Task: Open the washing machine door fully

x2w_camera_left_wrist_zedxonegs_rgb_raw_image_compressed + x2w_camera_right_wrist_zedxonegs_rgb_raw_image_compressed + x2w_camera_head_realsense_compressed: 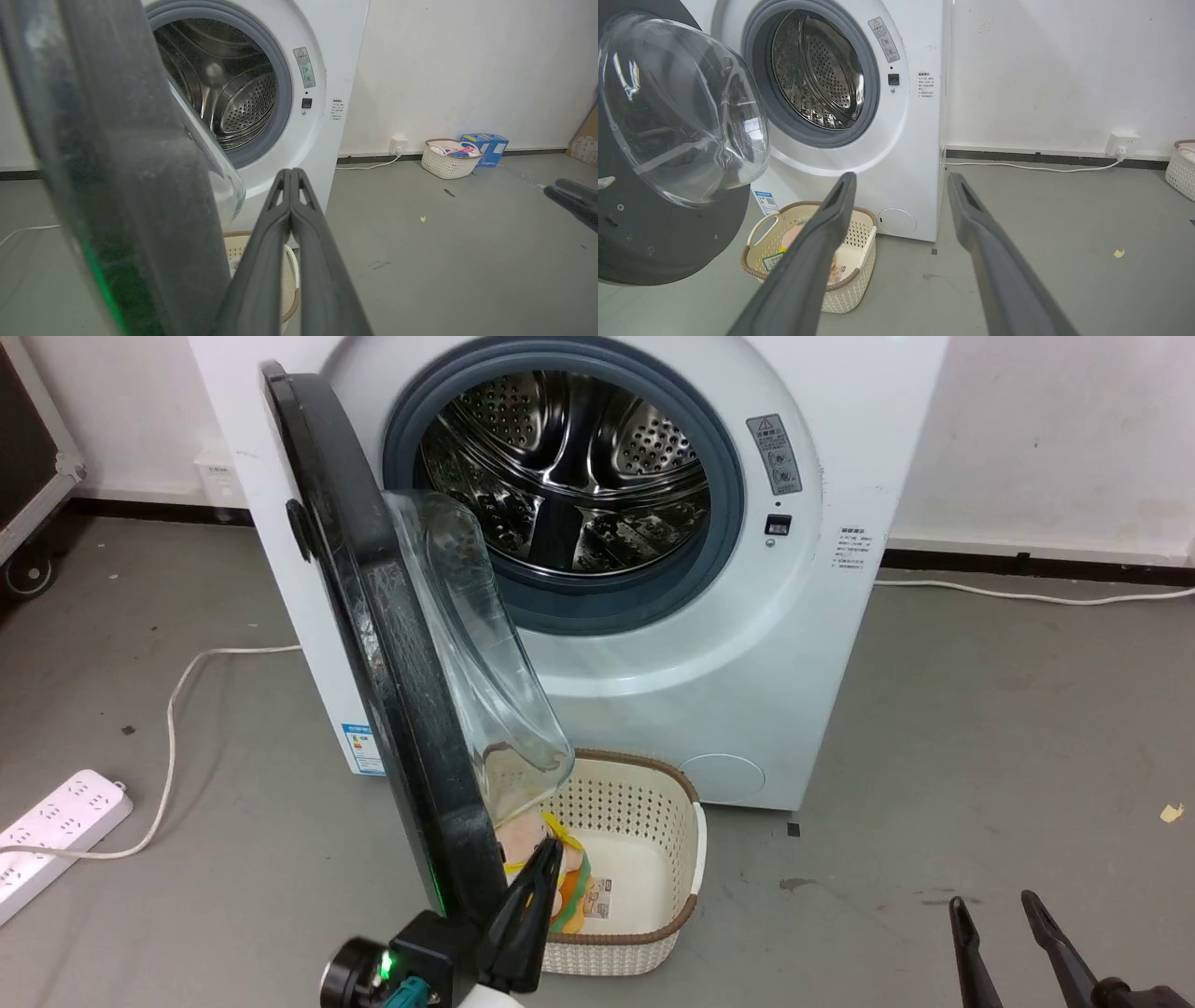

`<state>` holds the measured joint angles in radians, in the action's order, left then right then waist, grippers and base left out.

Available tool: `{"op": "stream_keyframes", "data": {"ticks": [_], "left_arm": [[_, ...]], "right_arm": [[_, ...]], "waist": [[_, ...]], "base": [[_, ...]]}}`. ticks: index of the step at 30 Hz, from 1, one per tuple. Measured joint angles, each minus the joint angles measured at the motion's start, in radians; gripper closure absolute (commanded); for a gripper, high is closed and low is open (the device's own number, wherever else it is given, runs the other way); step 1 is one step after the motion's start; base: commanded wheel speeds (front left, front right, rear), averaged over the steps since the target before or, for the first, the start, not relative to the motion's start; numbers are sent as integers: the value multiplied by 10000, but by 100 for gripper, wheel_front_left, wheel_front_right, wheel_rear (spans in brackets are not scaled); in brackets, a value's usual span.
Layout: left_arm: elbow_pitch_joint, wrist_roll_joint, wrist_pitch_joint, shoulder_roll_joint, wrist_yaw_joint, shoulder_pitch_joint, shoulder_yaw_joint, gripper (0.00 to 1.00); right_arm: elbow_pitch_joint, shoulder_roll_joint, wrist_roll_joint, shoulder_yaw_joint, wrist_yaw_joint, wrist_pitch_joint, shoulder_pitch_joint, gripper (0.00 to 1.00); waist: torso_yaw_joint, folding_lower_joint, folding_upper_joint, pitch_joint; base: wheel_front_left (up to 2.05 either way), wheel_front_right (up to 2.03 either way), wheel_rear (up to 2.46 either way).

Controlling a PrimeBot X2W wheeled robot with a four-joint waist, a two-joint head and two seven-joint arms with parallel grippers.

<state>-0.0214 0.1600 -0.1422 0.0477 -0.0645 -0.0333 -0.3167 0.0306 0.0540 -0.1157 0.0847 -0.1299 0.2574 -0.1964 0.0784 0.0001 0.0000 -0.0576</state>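
Note:
The washing machine door (373, 644) stands swung out edge-on toward me, a black disc with its clear bowl window (476, 663) bulging to the right. Behind it the white washing machine (794, 644) shows its grey gasket and steel drum (569, 476). My left gripper (543, 870) is shut with nothing between its fingers, right beside the inner face of the door's lower rim; I cannot tell if it touches. In the left wrist view the door (117, 163) looms left of the shut left gripper (290, 173). My right gripper (992, 901) hangs open at lower right, away from the door (668, 242).
A cream perforated basket (644, 821) with a colourful soft thing in it sits on the floor below the door, against the machine. A white power strip (56, 831) and cable (187, 691) lie to the left. A second basket (448, 158) and blue box (486, 144) stand by the wall on the right.

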Motion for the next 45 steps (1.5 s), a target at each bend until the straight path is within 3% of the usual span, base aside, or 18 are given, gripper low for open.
{"op": "stream_keyframes", "data": {"ticks": [10,17,29,45], "left_arm": [[1962,374,-393,-50,454,581,144,100],[2380,474,-677,104,606,765,445,100],[2458,1191,-821,803,1133,1133,1971,100],[4629,2573,-1018,2493,1043,4015,4284,100]], "right_arm": [[125,-2,-84,-63,0,0,0,0],[159,-2,-169,-117,0,0,-5,0],[155,-10,-174,-481,0,0,11,0],[-100,33,1097,-525,0,0,601,0]], "waist": [[236,0,0,67],[980,-1,0,103],[2784,-1,0,429],[3397,2,0,2677]], "base": [[0,0,0],[0,0,0],[0,0,0],[0,0,0]]}}
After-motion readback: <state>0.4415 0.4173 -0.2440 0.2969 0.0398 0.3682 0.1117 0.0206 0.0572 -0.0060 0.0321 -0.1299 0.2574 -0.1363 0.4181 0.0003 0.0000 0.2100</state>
